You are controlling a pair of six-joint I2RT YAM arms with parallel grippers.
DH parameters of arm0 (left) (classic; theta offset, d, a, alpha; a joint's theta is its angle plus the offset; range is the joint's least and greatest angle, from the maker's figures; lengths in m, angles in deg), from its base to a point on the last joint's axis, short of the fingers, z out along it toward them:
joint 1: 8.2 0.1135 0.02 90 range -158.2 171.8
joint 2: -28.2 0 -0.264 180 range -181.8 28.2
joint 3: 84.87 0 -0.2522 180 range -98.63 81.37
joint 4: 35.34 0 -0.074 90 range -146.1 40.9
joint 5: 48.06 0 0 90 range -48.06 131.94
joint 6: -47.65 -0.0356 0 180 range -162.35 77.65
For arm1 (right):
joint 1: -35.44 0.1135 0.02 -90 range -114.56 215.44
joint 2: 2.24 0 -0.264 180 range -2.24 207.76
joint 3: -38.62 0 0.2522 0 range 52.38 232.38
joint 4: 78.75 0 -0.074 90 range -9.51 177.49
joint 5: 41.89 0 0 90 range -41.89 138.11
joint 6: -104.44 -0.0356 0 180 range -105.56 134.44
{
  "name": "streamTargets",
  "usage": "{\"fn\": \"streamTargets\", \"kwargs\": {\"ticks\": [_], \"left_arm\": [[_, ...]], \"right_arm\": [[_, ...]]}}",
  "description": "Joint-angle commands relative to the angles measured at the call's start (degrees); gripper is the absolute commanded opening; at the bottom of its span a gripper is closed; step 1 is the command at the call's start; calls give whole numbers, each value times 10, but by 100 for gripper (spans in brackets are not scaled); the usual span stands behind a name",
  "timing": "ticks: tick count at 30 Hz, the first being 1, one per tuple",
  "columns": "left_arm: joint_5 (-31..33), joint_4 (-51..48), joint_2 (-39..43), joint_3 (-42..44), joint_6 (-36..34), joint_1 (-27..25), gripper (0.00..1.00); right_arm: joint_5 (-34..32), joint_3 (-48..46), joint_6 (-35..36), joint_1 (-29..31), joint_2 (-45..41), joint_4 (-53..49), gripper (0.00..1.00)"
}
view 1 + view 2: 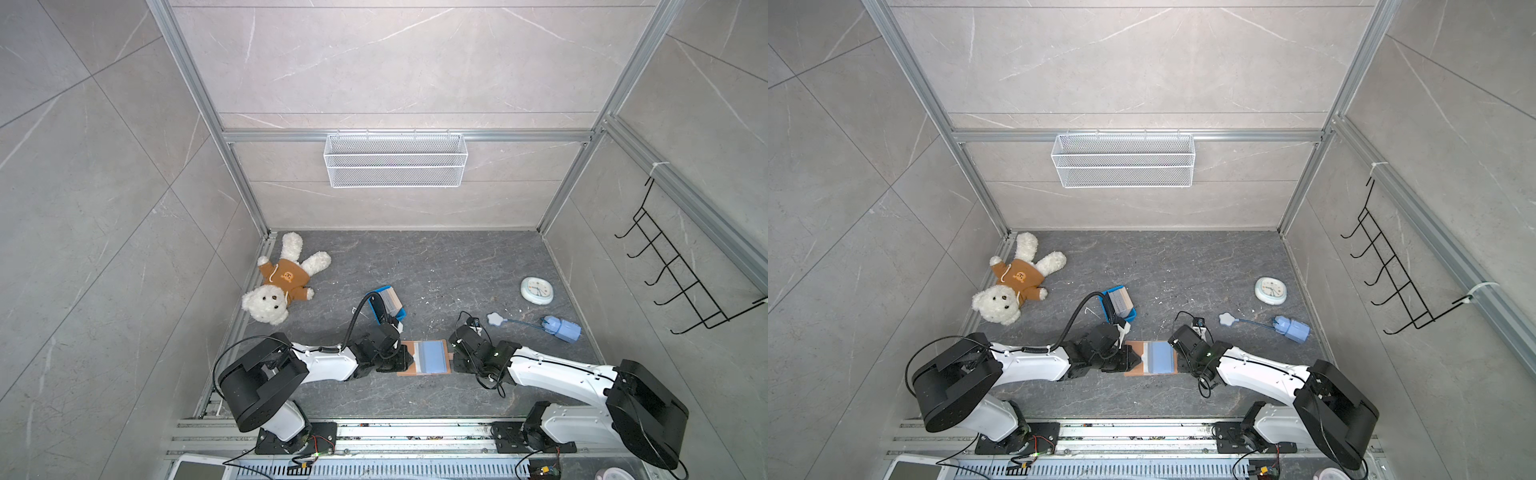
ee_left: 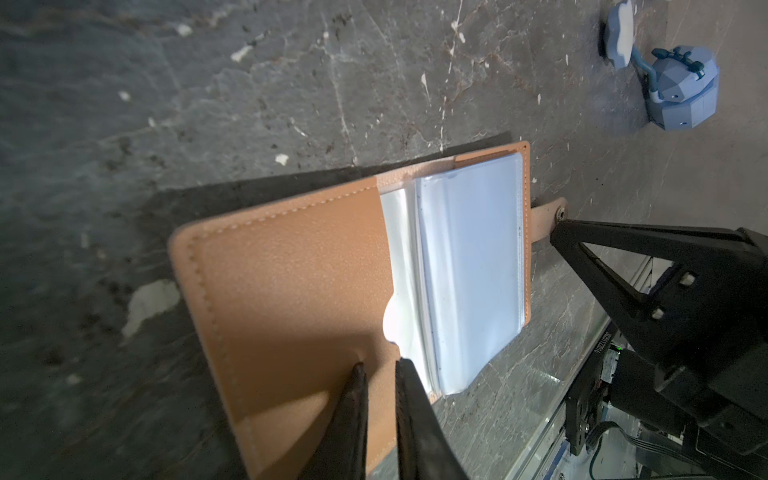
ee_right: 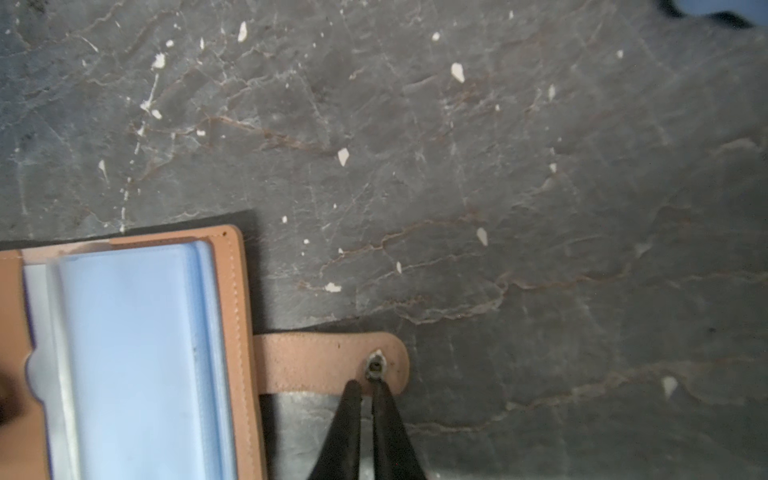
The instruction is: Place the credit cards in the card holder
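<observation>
Now left gripper [image 2: 380,370] closed, pressing card holder [image 2: 291,270] cover; right gripper [image 3: 365,388] closed, tips at strap [image 3: 316,361].

In the right wrist view the tan leather-like card holder [image 3: 237,332] is cut off at the edge, its clear bluish sleeves [image 3: 124,353] blurred. In both top views the stack of grey credit cards [image 1: 390,301] [image 1: 1121,301] beyond the card holder is too small to count.
</observation>
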Motion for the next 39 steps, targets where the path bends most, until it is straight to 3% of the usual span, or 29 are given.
{"fn": "streamTargets", "kwargs": {"ticks": [1, 26, 39], "left_arm": [[4, 11, -4, 3, 7, -3, 17], [2, 16, -10, 4, 9, -3, 17], [3, 22, -10, 4, 8, -3, 17]], "right_arm": [[9, 11, 16, -4, -10, 9, 13], [18, 25, 24, -26, 41, 15, 13], [25, 26, 31, -29, 9, 18, 13]]}}
